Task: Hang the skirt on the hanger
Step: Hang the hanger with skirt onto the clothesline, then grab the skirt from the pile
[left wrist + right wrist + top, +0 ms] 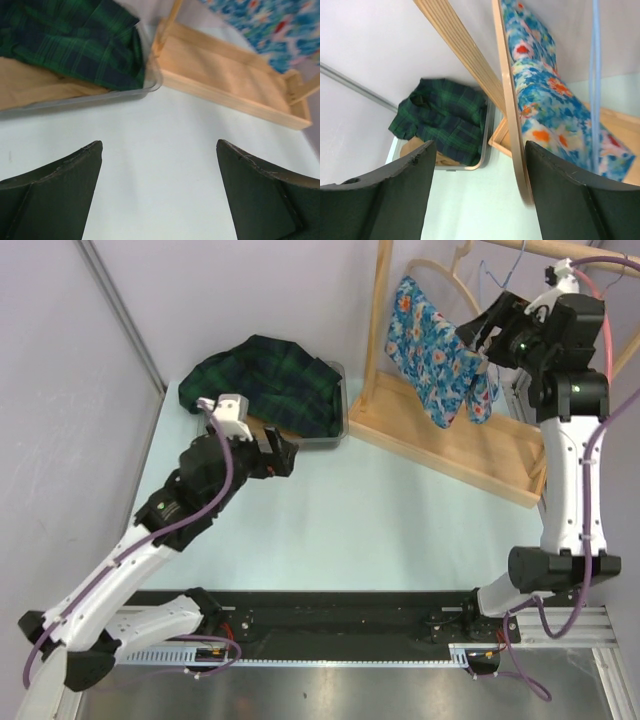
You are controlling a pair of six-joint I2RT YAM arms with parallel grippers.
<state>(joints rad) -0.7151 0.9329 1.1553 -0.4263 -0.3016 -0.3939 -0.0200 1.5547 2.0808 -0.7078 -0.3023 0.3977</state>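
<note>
Skirt [432,350], blue w/ bright flowers, hangs up high at the wood rack [455,440] on the R side of the table [400,540]. It droops down over the rack's flat base & does not lie on the table. In the R wrist view the wood hanger [511,115] runs right along the skirt's edge. The skirt looks draped on it, but can't tell just how it sits there. A thin blue wire hanger [594,75] hangs on the other side of the skirt.

R gripper [480,332] is up by the top of the skirt. Its fingers [395,195] are apart. The wood hanger passes btw them, v. close to one finger, w/ a big gap to the other. It is not squeezed. The skirt is not held either.

L gripper [283,454] is well above the table, near the clear bin [343,405]. Its fingers are wide apart w/ nothing btw them, just bare table below.

The bin sits at the back L of the table, just beside the rack's base. In it is a green & dark blue checked cloth [262,375], piled up & spilling over the rim. A tan thing [45,82] lies under that cloth, at the bin's bottom.
</note>
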